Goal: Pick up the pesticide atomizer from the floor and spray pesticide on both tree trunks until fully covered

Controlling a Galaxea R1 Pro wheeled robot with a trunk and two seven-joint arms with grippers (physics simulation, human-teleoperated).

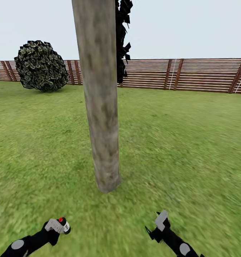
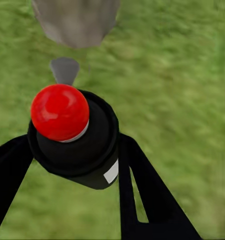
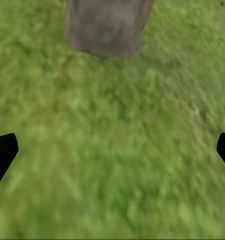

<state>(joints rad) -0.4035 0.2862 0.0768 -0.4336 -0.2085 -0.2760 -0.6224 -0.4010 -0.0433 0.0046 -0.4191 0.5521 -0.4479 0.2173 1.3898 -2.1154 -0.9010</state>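
The tree trunk stands upright in the middle of the head view, a thick column of mottled beige-grey bark on the grass lawn. Both arms are low in this view, on the near side of the trunk's base and well apart from it. The left gripper is to the left of the base and is clenched on the pesticide atomizer, a small dark bottle with a red top. The right gripper is to the right of the base; from the head view I cannot tell how its fingers stand.

The left wrist view gives what the head view is too small to show. Here the atomizer is seen from close, with its round red top and a white piece of label on the dark body, and the two black fingers of the left gripper press it from both sides. Beyond the bottle, the foot of the trunk meets the grass, and the red top faces toward it.

The right wrist view shows the right gripper released: its two dark fingertips are far apart, with only grass between them. The trunk's base is ahead of them, not touching.

Behind the trunk, the head view shows a brown slat fence, a round bush to the trunk's left, and dark angular leaves just beside its right edge.
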